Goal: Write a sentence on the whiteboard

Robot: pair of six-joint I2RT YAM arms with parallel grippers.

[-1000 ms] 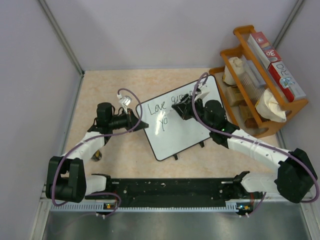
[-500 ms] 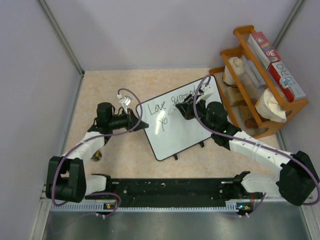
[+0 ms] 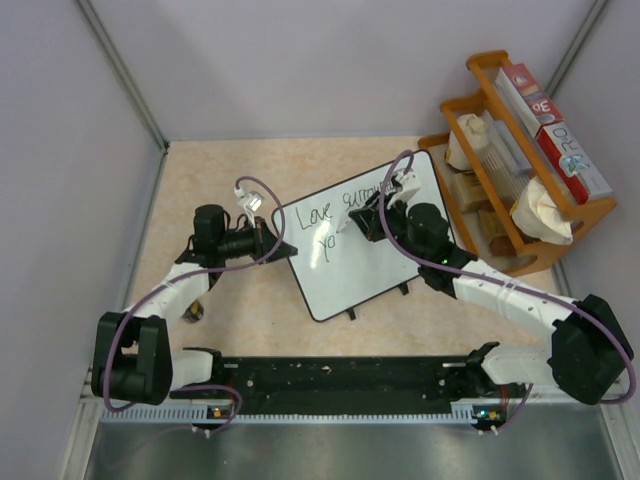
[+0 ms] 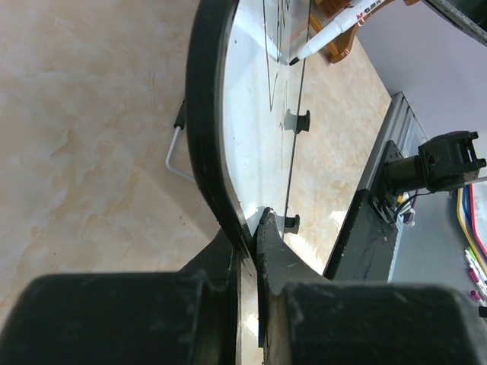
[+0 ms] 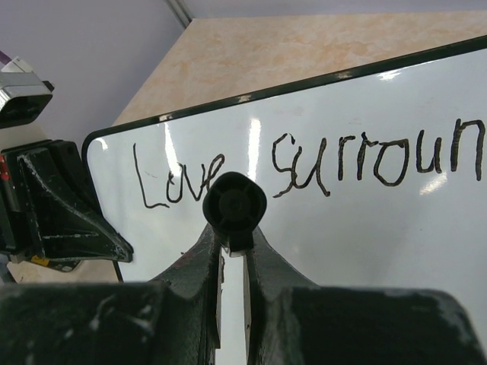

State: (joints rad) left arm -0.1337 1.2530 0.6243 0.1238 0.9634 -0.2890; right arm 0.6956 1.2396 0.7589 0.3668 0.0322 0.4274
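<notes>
Left gripper (image 3: 283, 246) pinches the left edge of the glossy white, black-framed rectangular whiteboard (image 3: 365, 268); right gripper (image 3: 361, 215) grips a white marker pen (image 4: 333, 32), tip at the board below handwritten "Love" (image 5: 179, 182)

Glossy white rectangular whiteboard (image 3: 352, 272), thin black frame, stood propped up, skewed, on the beige marbled tabletop (image 3: 210, 180). Black handwriting ran across its far part. Left gripper (image 3: 285, 247) met its left edge; right gripper (image 3: 360, 216) hung over the writing. Orange wooden rack (image 3: 520, 265) stood right.
</notes>
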